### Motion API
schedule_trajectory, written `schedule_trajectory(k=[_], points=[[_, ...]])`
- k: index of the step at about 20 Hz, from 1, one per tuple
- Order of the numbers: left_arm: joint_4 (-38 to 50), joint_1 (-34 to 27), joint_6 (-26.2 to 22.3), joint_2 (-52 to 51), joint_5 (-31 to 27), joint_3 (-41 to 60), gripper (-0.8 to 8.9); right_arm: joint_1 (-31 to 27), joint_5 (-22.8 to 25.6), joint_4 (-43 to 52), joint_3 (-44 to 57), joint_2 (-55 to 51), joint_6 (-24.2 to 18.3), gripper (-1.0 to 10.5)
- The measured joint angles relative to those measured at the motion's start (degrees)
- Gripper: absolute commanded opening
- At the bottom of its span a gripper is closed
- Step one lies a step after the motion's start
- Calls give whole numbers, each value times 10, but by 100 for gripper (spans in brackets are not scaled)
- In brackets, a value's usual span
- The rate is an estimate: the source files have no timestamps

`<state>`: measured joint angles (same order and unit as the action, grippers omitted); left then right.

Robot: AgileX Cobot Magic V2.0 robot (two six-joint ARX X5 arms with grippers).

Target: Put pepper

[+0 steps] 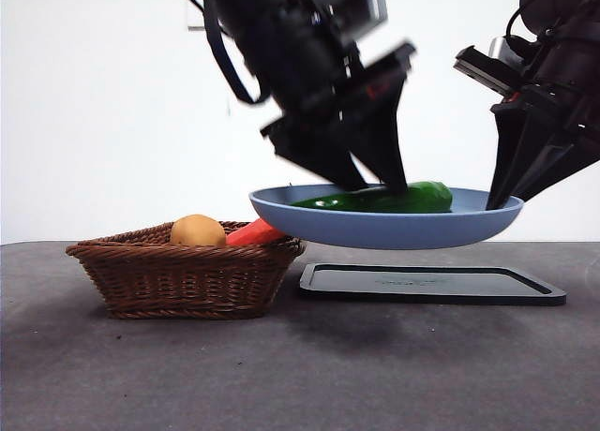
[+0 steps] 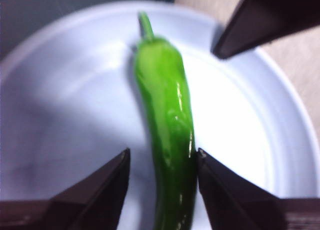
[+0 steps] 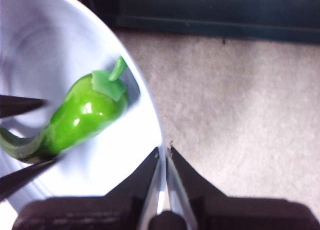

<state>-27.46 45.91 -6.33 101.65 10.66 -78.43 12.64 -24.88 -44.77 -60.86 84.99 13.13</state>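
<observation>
The glossy green pepper [image 1: 384,200] lies in the blue plate [image 1: 394,230]. The plate hangs level in the air above a black tray. My left gripper [image 1: 377,182] reaches down into the plate. Its jaws are open on either side of the pepper's [image 2: 167,115] thin end, with one jaw close against it and a gap at the other. My right gripper [image 3: 163,149] is shut on the plate's rim [image 3: 150,115] and holds the plate up. It comes in from the upper right of the front view [image 1: 499,199]. The pepper's stem end [image 3: 87,115] points toward the right gripper.
A black flat tray [image 1: 431,283] lies on the table under the plate. A wicker basket [image 1: 183,274] stands to its left and holds a round yellow-orange fruit [image 1: 197,230] and an orange-red carrot [image 1: 255,232]. The table is dark grey.
</observation>
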Motion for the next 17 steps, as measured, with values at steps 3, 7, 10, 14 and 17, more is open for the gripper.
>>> schedule_trajectory(k=[3, 7, 10, 14, 17], points=[[1, 0, 0, -41, 0, -2, 249, -14, 0, -10, 0, 0, 2, 3], [-16, -1, 0, -94, 0, -2, 249, -40, 0, -10, 0, 0, 5, 3], [-27, -2, 0, -157, 0, -2, 249, -66, 3, -5, -15, 0, 9, 3], [-30, -2, 0, -243, 0, -2, 249, -101, 3, -6, -92, 40, 11, 3], [-32, -2, 0, -300, 0, -2, 249, -113, 4, -8, -138, 104, 12, 3]])
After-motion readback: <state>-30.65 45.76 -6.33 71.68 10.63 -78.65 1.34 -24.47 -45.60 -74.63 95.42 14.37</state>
